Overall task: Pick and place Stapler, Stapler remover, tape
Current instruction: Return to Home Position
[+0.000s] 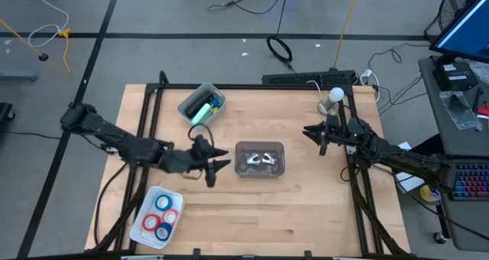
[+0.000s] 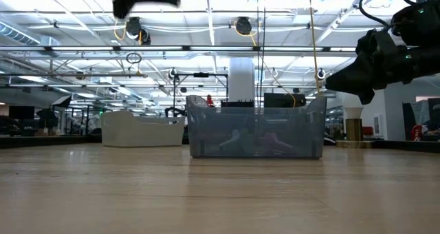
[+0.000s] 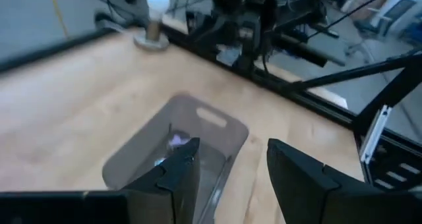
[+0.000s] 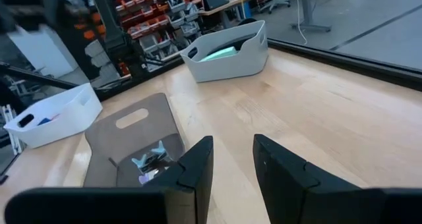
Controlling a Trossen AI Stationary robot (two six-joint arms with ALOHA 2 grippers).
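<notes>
Table (image 1: 306,214): pale wooden top in a black frame, grey floor with loose cables around it
Grey bin (image 1: 238,160): stands mid-table
Stapler remover (image 1: 258,160): two small silvery claw pieces lying inside the grey bin
Stapler (image 1: 200,112): mint-green bar lying in the pale bin (image 1: 183,105) near the far edge, left of centre
Tape (image 1: 160,216): four rings, two blue, one red, one pinkish, lying flat in the white tray (image 1: 141,231) at the near left corner
Left gripper (image 1: 224,158): raised off the table just left of the grey bin, fingers spread, nothing between them
Right gripper (image 1: 315,136): well to the right of the grey bin, near a white bulb (image 1: 335,96), fingers parted and holding nothing
</notes>
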